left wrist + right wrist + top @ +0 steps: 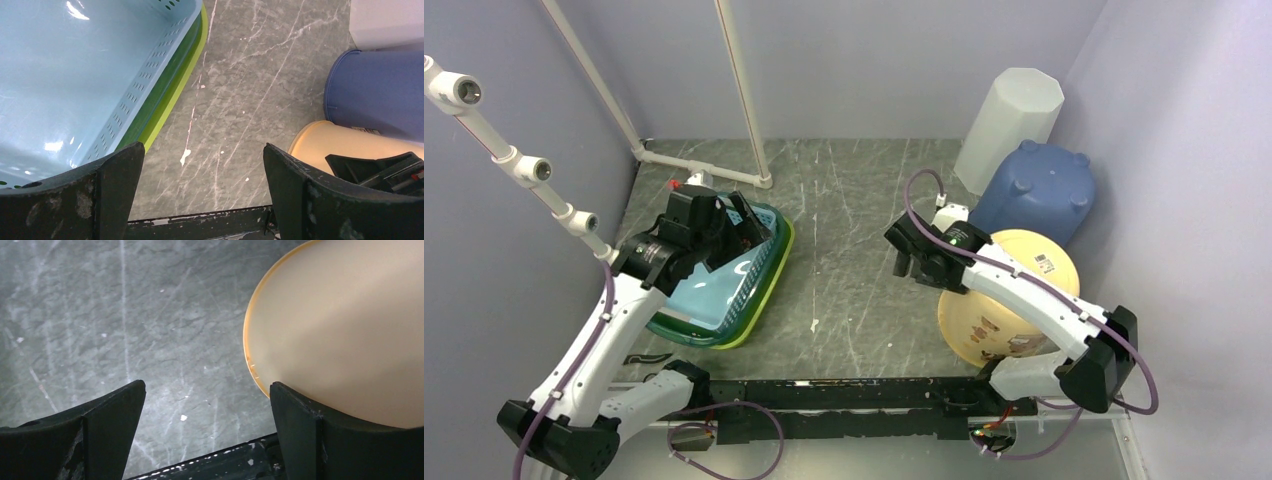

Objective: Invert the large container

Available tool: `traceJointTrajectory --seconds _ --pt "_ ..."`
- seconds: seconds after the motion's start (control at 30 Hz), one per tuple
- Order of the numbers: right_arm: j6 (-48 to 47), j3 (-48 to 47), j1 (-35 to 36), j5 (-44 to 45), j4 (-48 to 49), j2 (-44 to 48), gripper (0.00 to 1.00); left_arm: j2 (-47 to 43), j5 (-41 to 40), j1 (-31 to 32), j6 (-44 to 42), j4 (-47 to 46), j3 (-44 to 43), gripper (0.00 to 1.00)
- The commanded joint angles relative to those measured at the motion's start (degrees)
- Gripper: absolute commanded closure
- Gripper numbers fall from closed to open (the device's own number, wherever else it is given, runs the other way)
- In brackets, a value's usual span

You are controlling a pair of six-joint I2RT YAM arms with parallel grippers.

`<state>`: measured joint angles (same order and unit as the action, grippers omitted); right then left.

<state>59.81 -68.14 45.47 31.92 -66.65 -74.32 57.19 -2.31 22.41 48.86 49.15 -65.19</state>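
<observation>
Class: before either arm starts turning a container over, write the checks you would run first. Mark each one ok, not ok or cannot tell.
1. Left fingers open and holding nothing: ok.
2. Right fingers open and holding nothing: ok.
3. Left fingers positioned over the blue basket: ok.
4. Blue basket free of the green basket: not ok, it sits nested inside it.
5. Blue basket empty: cannot tell, part of its inside is hidden.
6. Yellow bucket out of the way of the right fingers: not ok, it stands upside down close beside them.
</observation>
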Motion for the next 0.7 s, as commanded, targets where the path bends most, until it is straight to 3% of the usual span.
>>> traceJointTrajectory --seconds 0.0,0.13,0.27,0.43,0.53,0.67 --pt "4.0 1.7 -0.8 4.7 -4.7 1.6 0.0 0.0 0.8 -0.2 -0.4 -1.7 -0.8 0.06" --pt "4.3 1.2 -3.2 7.6 -8.3 2.3 0.0 -0.3 0.8 -0.2 -0.3 -1.5 -0.7 0.06" --pt "-3.2 -1.9 -4.1 6.7 -5.5 4.6 0.0 -0.9 0.7 -0.2 -0.4 -1.2 -0.4 0.06" --pt "-16.1 -1.0 -3.8 -9.0 6.3 9.3 0.09 -1.5 0.2 -0.2 -0.8 -0.6 0.2 0.06" --pt "-16.1 2.9 -3.2 -14.3 10.7 9.9 0.11 -1.3 -0.3 -0.2 -1.7 0.4 0.9 0.06" --pt "-11.6 5.1 -1.2 -11.8 6.3 6.8 0.11 -0.5 -1.9 -0.2 -3.7 4.4 1.4 0.06"
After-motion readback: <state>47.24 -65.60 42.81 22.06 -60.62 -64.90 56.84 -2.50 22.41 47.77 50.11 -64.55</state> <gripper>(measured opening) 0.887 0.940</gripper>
